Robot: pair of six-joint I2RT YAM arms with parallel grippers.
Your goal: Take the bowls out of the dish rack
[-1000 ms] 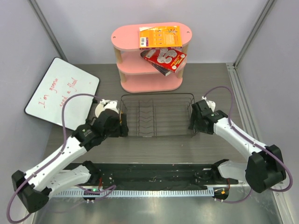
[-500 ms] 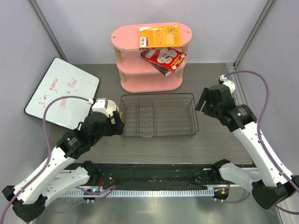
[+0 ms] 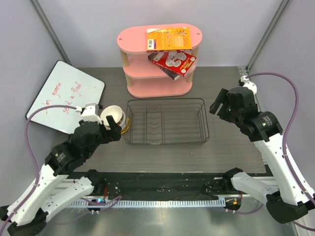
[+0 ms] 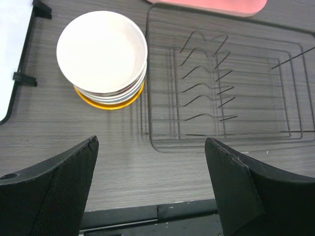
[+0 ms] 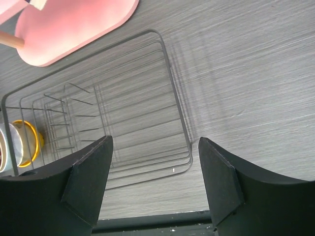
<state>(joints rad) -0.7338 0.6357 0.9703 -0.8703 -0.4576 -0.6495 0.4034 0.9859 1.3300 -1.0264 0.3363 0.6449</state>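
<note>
Retreat is the change here: both arms have pulled away from the rack (image 3: pixel 166 100). In the overhead view the left end effector (image 4: pixel 151 142) was against the rack's left wall a second ago. It now sits further toward the lower left, and the stack of bowls (image 3: pixel 114 117) it partly covered shows more plainly. The right end effector (image 5: pixel 155 141) was at the rack's right wall and has since risen toward the right edge of the frame, well apart from the wire. Both stand wide with nothing between the jaws.

The rack lies at the centre of the overhead view, just below the pink shelf (image 3: pixel 158 64), and no bowl remains among its tines. In the left wrist view the stack rests on the worktop (image 3: pixel 226 147) in the upper left, just beside the rack's left wall. Whether it touches the wire I cannot tell. A pale bowl (image 4: pixel 102 51) is on top and a yellow-orange bowl (image 4: pixel 110 102) at the bottom, with only rims showing between them.

Judging by the bare rack and the empty, withdrawn end effectors, the unloading looks done and nothing is left to lift.
</note>
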